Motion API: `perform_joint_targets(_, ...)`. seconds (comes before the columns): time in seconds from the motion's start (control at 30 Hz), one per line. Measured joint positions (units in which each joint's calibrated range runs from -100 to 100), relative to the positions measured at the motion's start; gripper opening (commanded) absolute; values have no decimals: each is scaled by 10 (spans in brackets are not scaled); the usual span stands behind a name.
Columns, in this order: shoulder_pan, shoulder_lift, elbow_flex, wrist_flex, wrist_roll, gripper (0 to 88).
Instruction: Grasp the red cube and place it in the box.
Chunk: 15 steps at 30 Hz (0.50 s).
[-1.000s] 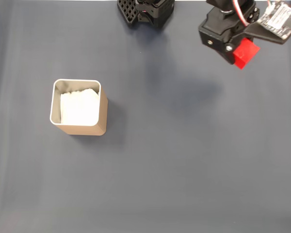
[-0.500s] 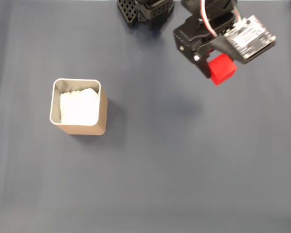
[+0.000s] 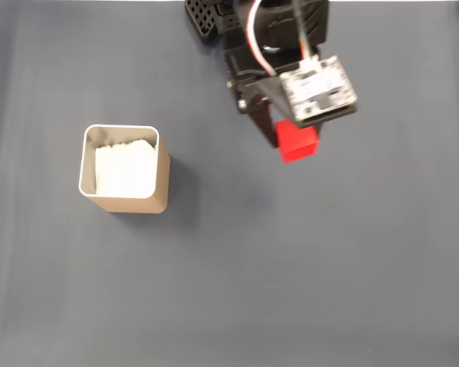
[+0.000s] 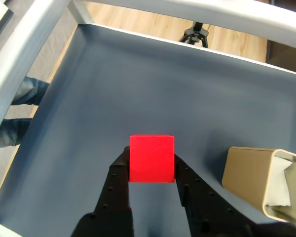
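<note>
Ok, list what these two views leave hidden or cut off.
- Gripper fingertips, fixed view: covered by the arm's camera board; the red cube pokes out below.
- Box, wrist view: right side cut by the frame edge, interior mostly unseen.
- Box bottom, fixed view: hidden under white padding.
- Cube's underside: unseen in both views.

Fixed view: arm base (image 3: 214, 19) cut off by top edge; red cube (image 3: 297, 143) partly hidden under the wrist circuit board (image 3: 319, 90), gripper fingers barely visible beneath it. Wrist view: box (image 4: 259, 180) clipped by right edge, its inside mostly out of sight; tripod (image 4: 195, 34) past the table, top cut off by frame bar (image 4: 187, 10).
</note>
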Motion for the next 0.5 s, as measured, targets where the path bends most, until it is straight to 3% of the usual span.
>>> perform_joint_targets(0.5, 124, 6, -15, 0, 2, 2)
